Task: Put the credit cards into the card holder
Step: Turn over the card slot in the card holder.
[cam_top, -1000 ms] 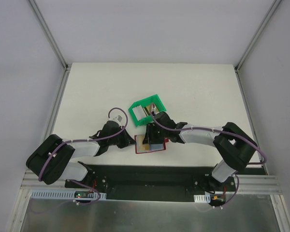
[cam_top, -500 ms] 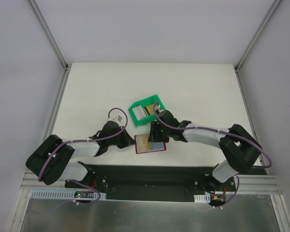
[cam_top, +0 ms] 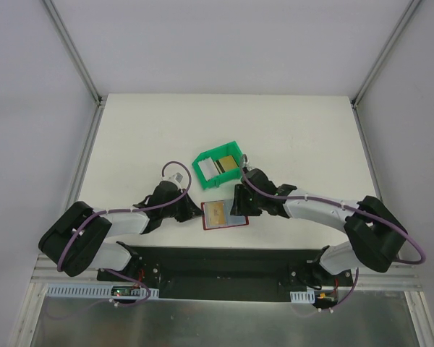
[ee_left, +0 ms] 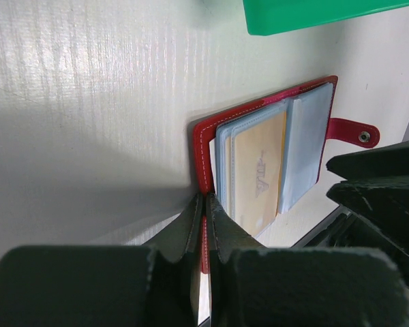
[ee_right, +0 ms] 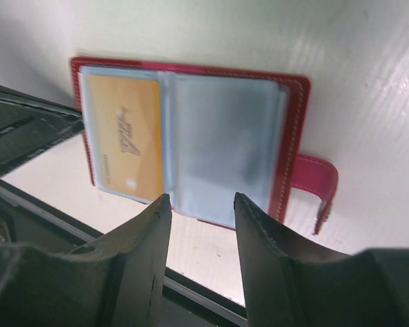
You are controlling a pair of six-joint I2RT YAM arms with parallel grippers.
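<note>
The white surface (cam_top: 296, 137) is carrying all items. The left arm (cam_top: 123, 220) and right arm (cam_top: 318, 206) are reaching inward from the near edge and are meeting near the centre.

The green bin (cam_top: 202, 170) is sitting tilted just beyond the two end effectors. Credit cards (cam_top: 220, 166), one whitish and one golden, are lying inside it.

The card holder (ee_right: 218, 136) is lying open and flat on the surface, just nearer than the bin, with its pale blue-grey pockets facing up. The right end effector (ee_right: 201, 204) is hovering over the right half of the card holder. Its fingers are standing partly spread, nothing is sitting between them, and the pictures are not showing any contact with the pockets.

The left end effector (ee_left: 206, 218) is gripping the left-hand red cover edge of the card holder. Its fingers are pressed together, with the thin red edge pinched between them.

A golden-yellow card (ee_right: 123, 136) is sitting in the pocket stack on the left half of the card holder, on the side that the left end effector is pinching. The red snap tab (ee_right: 313, 180) is projecting from the opposite edge and is lying on the surface.
</note>
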